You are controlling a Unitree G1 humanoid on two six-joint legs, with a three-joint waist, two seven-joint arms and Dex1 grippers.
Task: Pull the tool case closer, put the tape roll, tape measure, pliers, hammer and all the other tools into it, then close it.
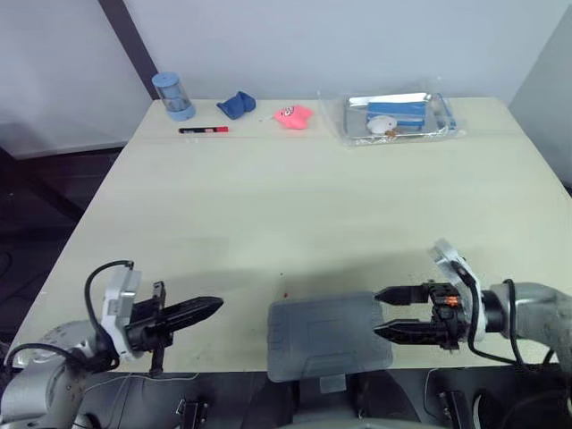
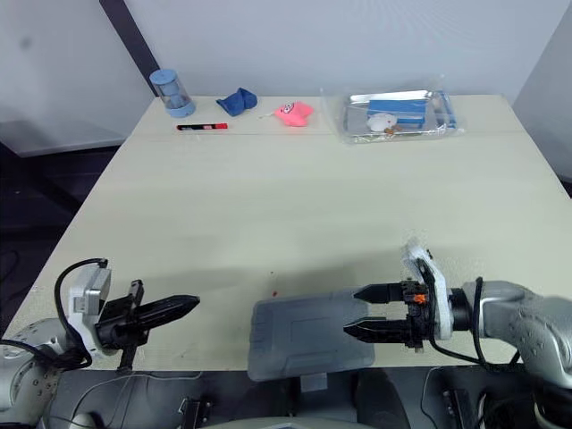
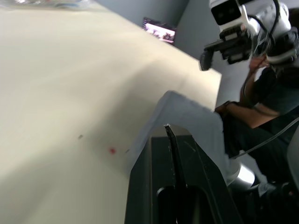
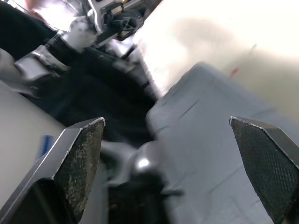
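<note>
A grey tool case (image 1: 326,335) lies flat with its lid down at the table's near edge, in the middle, slightly overhanging it. My right gripper (image 1: 379,312) is open just off the case's right side, its fingertips pointing at that edge, one finger (image 4: 81,154) on each side in the right wrist view. My left gripper (image 1: 214,307) is shut on nothing, low over the near left of the table, a hand's width left of the case (image 3: 187,121). No loose tools lie near the case.
Along the far edge stand a blue cylinder (image 1: 173,96), a blue cloth (image 1: 237,104), a red-and-black marker (image 1: 203,130), a pink object (image 1: 292,116) and a clear bag (image 1: 398,116) holding blue and white items. A person's arm (image 3: 247,109) shows beyond the near edge.
</note>
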